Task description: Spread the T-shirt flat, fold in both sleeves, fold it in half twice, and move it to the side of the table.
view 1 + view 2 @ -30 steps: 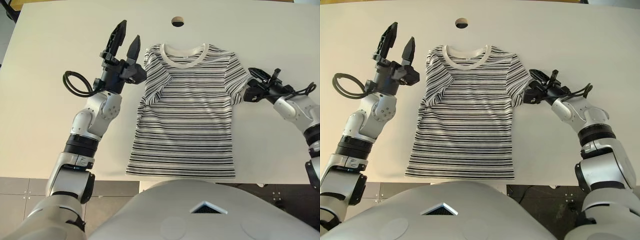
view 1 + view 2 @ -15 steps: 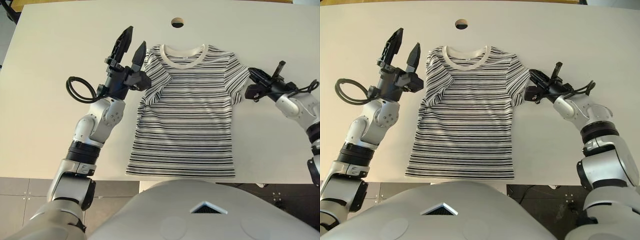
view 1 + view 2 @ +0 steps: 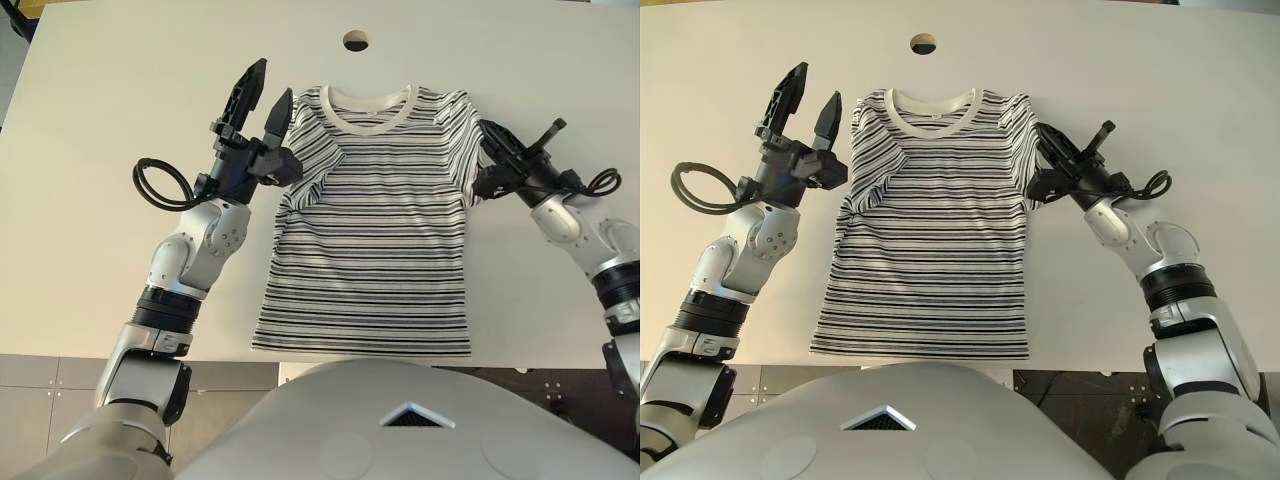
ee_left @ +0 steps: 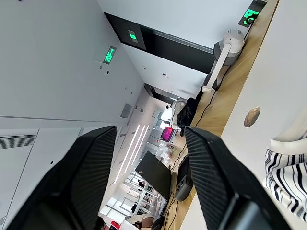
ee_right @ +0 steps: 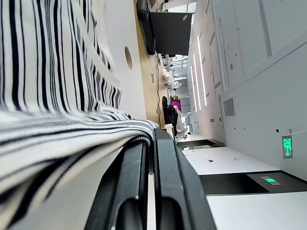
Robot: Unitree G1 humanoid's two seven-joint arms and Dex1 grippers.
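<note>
A black-and-white striped T-shirt (image 3: pixel 370 240) lies face up on the white table (image 3: pixel 100 120), collar at the far side. Its left sleeve (image 3: pixel 305 185) is folded in over the chest. My right gripper (image 3: pixel 490 150) is shut on the edge of the right sleeve (image 3: pixel 468 115), which is lifted and drawn against the shirt's side. In the right wrist view, striped cloth (image 5: pixel 57 120) runs into the closed fingers (image 5: pixel 163 191). My left gripper (image 3: pixel 268 82) is open and raised, just left of the shirt's left shoulder, holding nothing. The left wrist view looks past its spread fingers (image 4: pixel 211 172) to the collar (image 4: pixel 288 143).
A round cable hole (image 3: pixel 354 41) sits in the table beyond the collar. Bare tabletop stretches wide to the left of the shirt, with a narrower strip to the right (image 3: pixel 560 280). The table's near edge runs just below the shirt's hem (image 3: pixel 360 350).
My right gripper has moved inward toward the shirt's body, taking the right sleeve up and in with it. The left gripper shifted slightly right toward the shoulder, staying open.
</note>
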